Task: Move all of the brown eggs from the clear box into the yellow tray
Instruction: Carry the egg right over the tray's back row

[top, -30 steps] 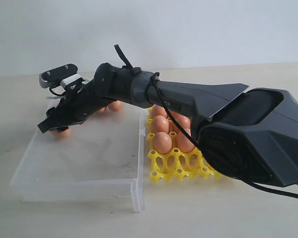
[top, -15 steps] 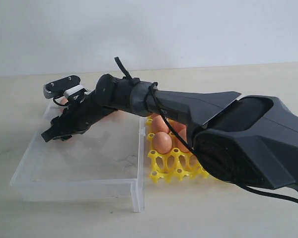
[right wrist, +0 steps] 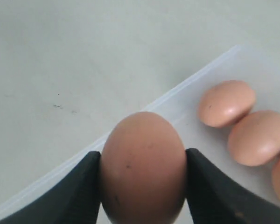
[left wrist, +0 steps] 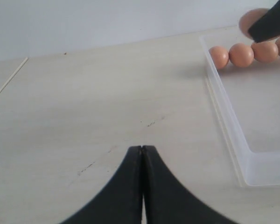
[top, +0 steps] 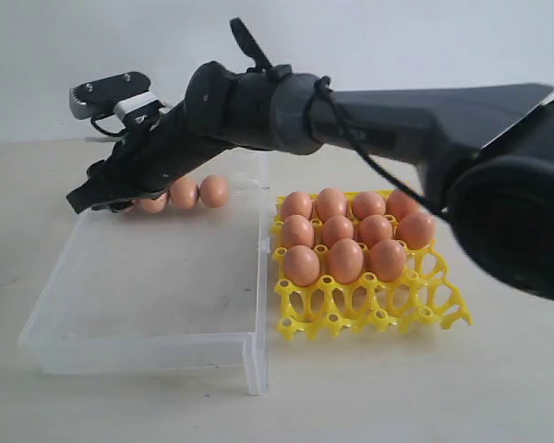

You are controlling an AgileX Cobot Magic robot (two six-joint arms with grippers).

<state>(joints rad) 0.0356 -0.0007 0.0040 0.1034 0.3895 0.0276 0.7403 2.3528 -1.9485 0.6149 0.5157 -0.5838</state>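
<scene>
My right gripper is shut on one brown egg, a finger on each side of it, held above the far left edge of the clear box. In the exterior view that gripper hangs over the clear box at its back left corner. Four more brown eggs lie in a row along the box's back wall, and they show again in the left wrist view. The yellow tray to the right of the box holds several eggs in its rear rows. My left gripper is shut and empty over bare table.
The right arm stretches from the right across the tray and box, well above them. The tray's front row of cells holds nothing. Pale tabletop lies left of the box.
The right gripper has risen from the box floor with the egg in it. The arm has lifted too, so the eggs in the tray now show.
</scene>
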